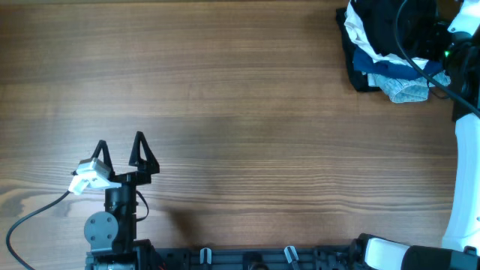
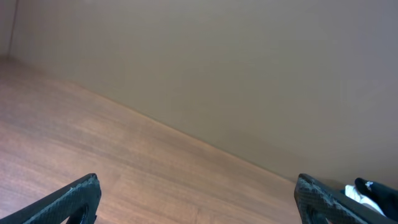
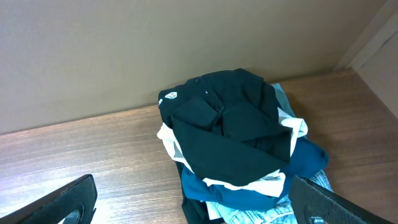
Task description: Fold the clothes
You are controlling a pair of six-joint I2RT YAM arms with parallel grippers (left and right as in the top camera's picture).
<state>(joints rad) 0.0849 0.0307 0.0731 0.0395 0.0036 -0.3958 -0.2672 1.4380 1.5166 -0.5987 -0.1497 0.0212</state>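
Observation:
The clothes, a black T-shirt (image 3: 230, 130) with a small white logo (image 3: 169, 95), lie crumpled on top of a pile at the table's far right corner (image 1: 373, 26). My right gripper (image 3: 194, 186) hovers over the near side of that pile. It is open wide, with one finger (image 3: 68, 202) over bare wood and the other (image 3: 336, 202) over the pile's right edge, and it holds nothing. Near the front left edge, my left gripper (image 1: 120, 141) is open and empty over bare table (image 2: 198, 186).
Under the black shirt lie a white garment (image 3: 277, 183), a dark blue one (image 3: 249, 196) and a pale blue patterned one (image 1: 409, 90). A wall rises just behind the pile. The right arm's white link (image 1: 465, 180) runs along the table's right edge.

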